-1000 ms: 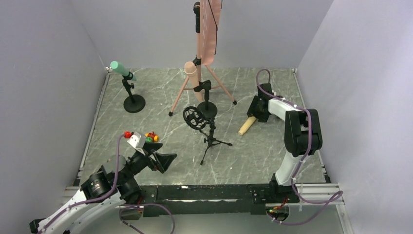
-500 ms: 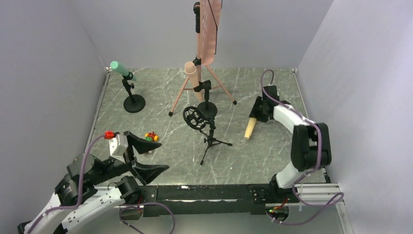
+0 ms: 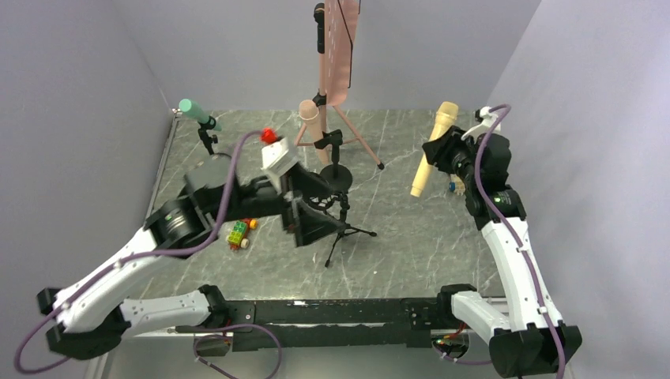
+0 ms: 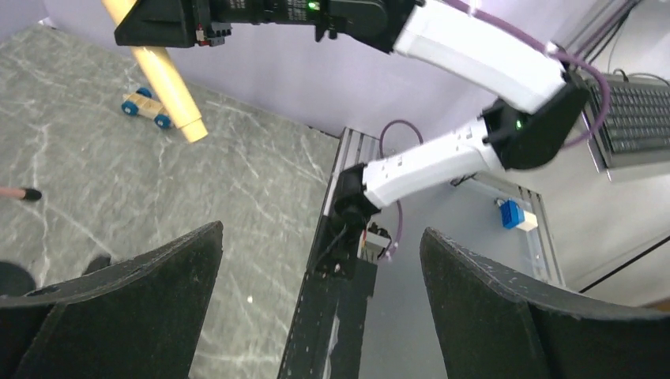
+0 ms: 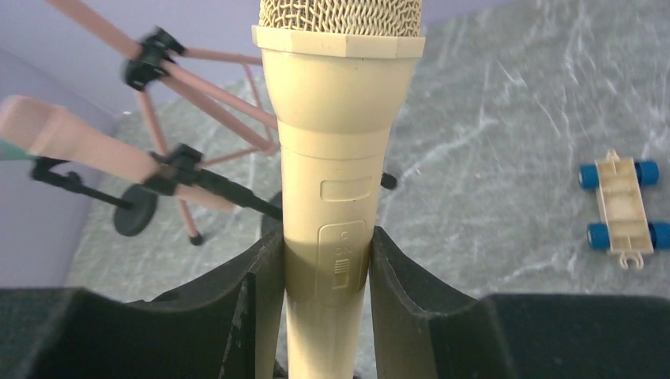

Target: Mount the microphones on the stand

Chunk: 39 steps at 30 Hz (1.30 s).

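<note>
Right gripper [image 3: 437,150] is clamped on the cream microphone [image 3: 442,120]. In the right wrist view both fingers [image 5: 253,292] press the body level with the switch panel, mesh head up.
Mic is off the desk [image 3: 411,253], over the right rear area and tilted: head up and toward the back, tail end down and toward the centre.
Left gripper [image 3: 332,207] is spread wide with nothing between the fingers [image 4: 118,316]. It hangs over the middle of the desk, right above the small tripod stand [image 3: 351,231].
From the top view that stand's legs and part of its mount show past my gripper, and the mount is empty.
Left wrist camera looks across at the right arm; the cream mic hangs under the right gripper there too.
Other mics:
- pink microphone [image 3: 310,117] sits in the clip of a round-base stand, centre rear
- green microphone [image 3: 192,109] sits on its own short stand, rear left corner

Also here:
- pink music stand [image 3: 340,47] on tripod legs at the back
- blue-wheeled toy car [image 5: 624,204] on the desk near the cream mic's tail end
- coloured toy blocks [image 3: 237,234] on the desk under my left arm
</note>
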Each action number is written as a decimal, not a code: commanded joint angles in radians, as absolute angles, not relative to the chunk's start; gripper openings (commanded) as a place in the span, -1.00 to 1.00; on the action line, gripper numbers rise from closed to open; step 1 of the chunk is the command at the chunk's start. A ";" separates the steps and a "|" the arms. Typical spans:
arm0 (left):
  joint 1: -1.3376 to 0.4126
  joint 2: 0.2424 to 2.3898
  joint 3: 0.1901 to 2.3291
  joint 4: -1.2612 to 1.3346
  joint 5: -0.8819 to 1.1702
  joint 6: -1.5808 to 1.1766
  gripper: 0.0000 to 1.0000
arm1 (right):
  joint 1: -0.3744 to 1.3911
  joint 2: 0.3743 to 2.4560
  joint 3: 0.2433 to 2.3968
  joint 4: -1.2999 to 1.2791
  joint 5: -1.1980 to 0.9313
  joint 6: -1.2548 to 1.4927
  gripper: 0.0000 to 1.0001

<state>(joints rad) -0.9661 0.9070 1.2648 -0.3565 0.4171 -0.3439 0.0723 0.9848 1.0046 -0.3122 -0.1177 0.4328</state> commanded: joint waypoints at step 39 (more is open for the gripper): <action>-1.068 1.653 1.749 -0.159 0.013 -0.486 -0.89 | 0.066 0.897 1.302 -0.425 -0.582 0.512 -0.26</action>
